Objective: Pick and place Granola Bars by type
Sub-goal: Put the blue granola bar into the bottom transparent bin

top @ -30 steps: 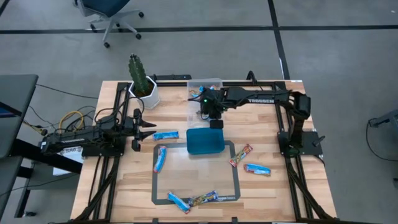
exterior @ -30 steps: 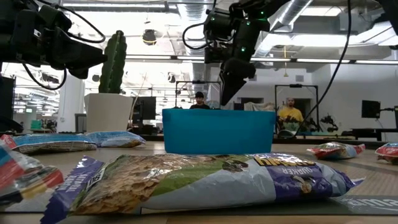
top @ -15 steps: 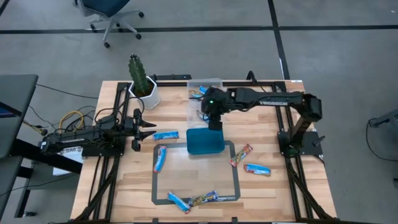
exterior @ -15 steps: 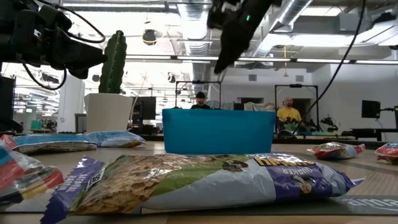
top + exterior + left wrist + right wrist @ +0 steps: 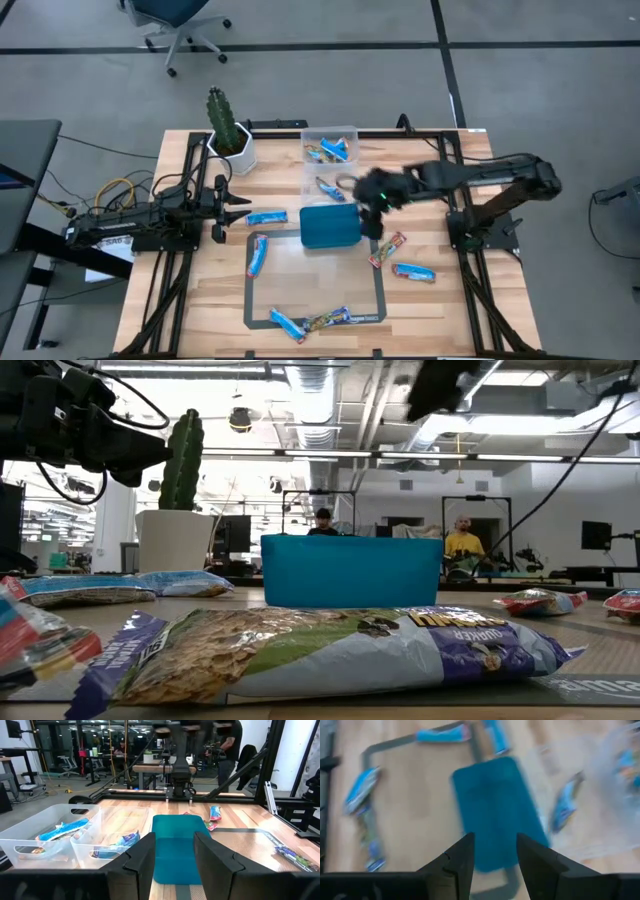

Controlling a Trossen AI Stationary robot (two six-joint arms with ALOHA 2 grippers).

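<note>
Granola bars lie flat on the table: a blue one [image 5: 266, 217] before my left gripper, another blue [image 5: 258, 255], a red/orange one [image 5: 388, 249], a blue one [image 5: 413, 271], and a blue [image 5: 287, 325] and a multicoloured bar [image 5: 330, 319] [image 5: 330, 655] near the front edge. More bars lie in the clear bins [image 5: 330, 152] [image 5: 328, 188]. My right gripper [image 5: 375, 197] [image 5: 494, 862] hangs open and empty above the right edge of the teal tray [image 5: 330, 226]. My left gripper [image 5: 236, 205] [image 5: 174, 855] waits open at the table's left.
The clear bins [image 5: 75, 840] stand behind the teal tray [image 5: 177, 845] toward the far edge. A potted cactus [image 5: 229, 132] stands at the far left corner. A grey tape outline [image 5: 380, 285] marks a rectangle in front of the tray. People show in the room beyond.
My right gripper has swung from above the clear bins toward the table's right and near edge, past the tray's far right corner, and has risen out of the low view's middle. A blue bar now shows in the nearer bin where the gripper stood.
</note>
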